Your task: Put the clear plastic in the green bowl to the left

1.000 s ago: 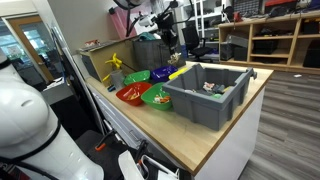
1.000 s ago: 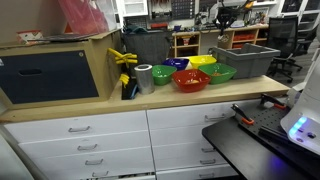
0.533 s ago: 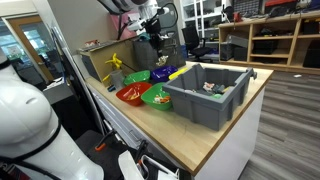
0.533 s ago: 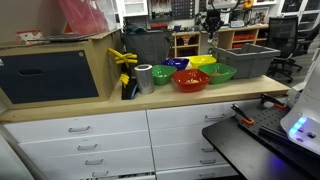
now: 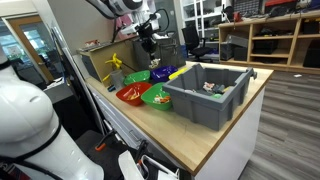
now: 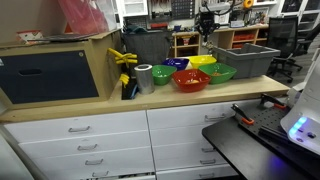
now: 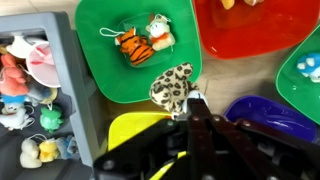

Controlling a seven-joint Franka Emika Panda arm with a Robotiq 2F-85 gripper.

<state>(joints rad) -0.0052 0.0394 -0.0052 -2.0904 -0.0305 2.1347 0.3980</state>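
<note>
**Fig. Claw holding the clear plastic above the cluster of bowls.**
I have the claw (image 7: 194,103) pressed together on the clear plastic (image 7: 172,85), which shows as a spotted packet just ahead of the fingertips. I judge it is held high so that it passes over every rim. Beneath the claw lie the yellow bowl (image 7: 135,130) and the blue bowl. The grey bin (image 7: 85,80) walls off one side, so free room opens only toward the other, over the blue bowl (image 7: 270,112) and red bowl (image 7: 260,35). The green bowl (image 5: 136,76) sits on that side, beyond the blue one, calling for a sideways carry and a release above its middle.
</note>
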